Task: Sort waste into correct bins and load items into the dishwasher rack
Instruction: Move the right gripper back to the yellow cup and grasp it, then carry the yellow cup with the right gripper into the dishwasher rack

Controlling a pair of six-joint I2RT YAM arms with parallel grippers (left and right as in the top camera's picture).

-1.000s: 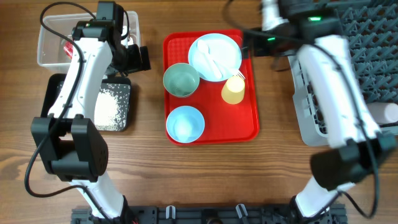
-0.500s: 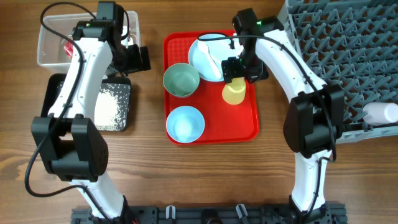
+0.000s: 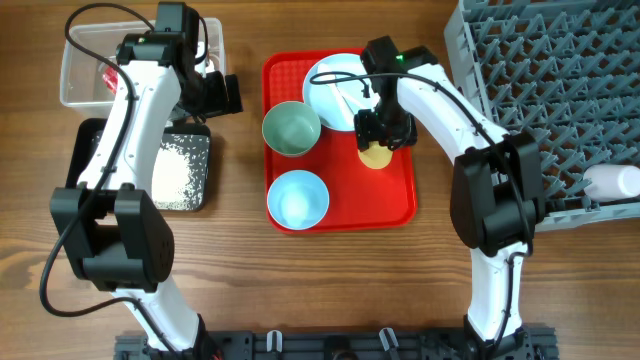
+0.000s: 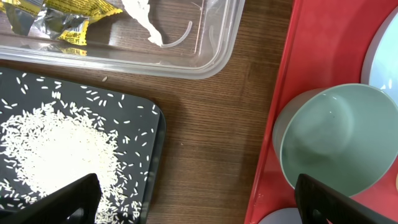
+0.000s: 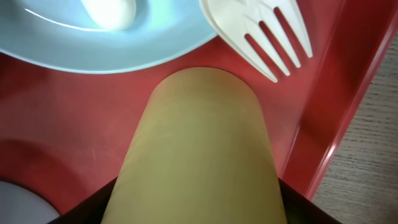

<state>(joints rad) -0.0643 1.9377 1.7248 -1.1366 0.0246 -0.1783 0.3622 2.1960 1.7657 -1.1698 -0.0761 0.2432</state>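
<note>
The yellow cup stands on the red tray beside the pale blue plate, which holds the white fork and spoon. My right gripper is closing and straddles the yellow cup, one finger on each side. My left gripper is open and empty above the bare wood between the black tray and the red tray. Rice grains lie in the black tray. The clear tub holds a yellow wrapper, a white tissue and a red wrapper.
The red serving tray also carries a greenish bowl and a pale blue bowl. The grey dishwasher rack fills the right side, with a white cup lying in it.
My right arm swung from the rack to the red tray and came down over the yellow cup. The left arm has not moved.
</note>
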